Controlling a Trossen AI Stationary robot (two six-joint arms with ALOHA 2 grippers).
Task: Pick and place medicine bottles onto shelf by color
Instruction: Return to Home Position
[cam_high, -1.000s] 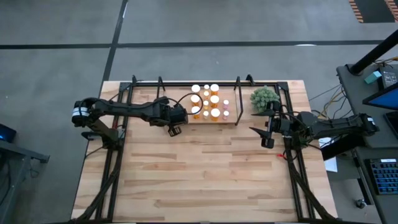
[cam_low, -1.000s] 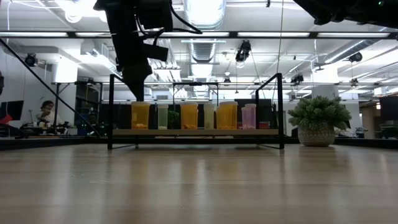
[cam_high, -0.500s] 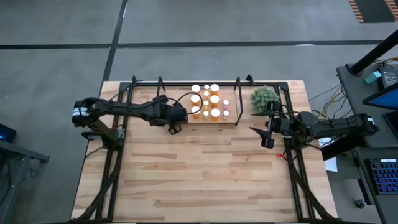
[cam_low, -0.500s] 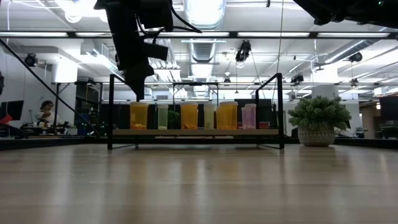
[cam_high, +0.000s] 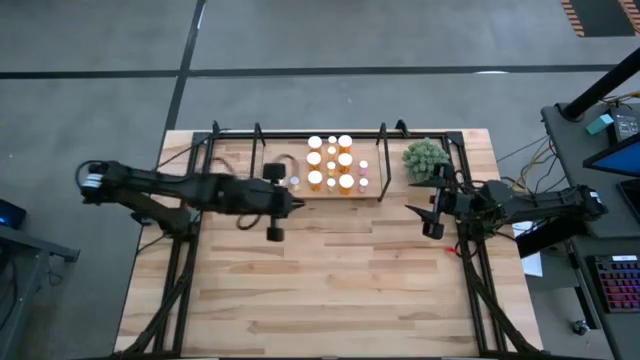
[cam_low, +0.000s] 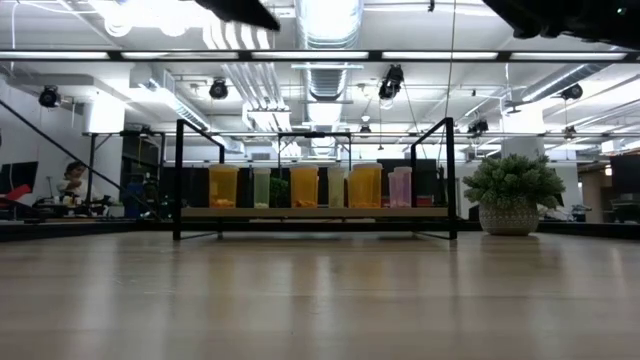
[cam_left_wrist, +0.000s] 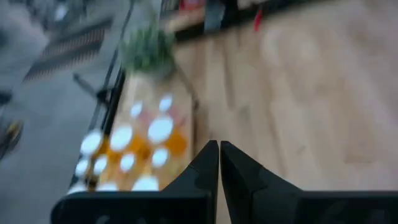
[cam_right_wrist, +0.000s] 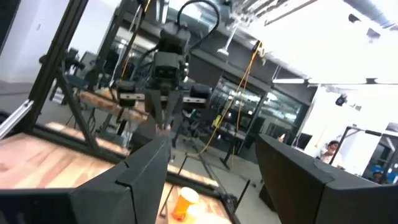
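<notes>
Left tool (cam_left_wrist: 219, 148) pinched together, white-capped cylindrical bottles (cam_high: 345, 158), light-wood shelf (cam_low: 300, 212)

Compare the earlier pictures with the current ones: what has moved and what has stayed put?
The left gripper, shut and empty, has lifted away from the shelf, nearly leaving the low view. The medicine bottles, plant and open right gripper stayed put.

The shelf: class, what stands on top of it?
Pill bottles with white caps stand on the shelf, orange and paler bodies; the low view's front row hides those behind.
</notes>
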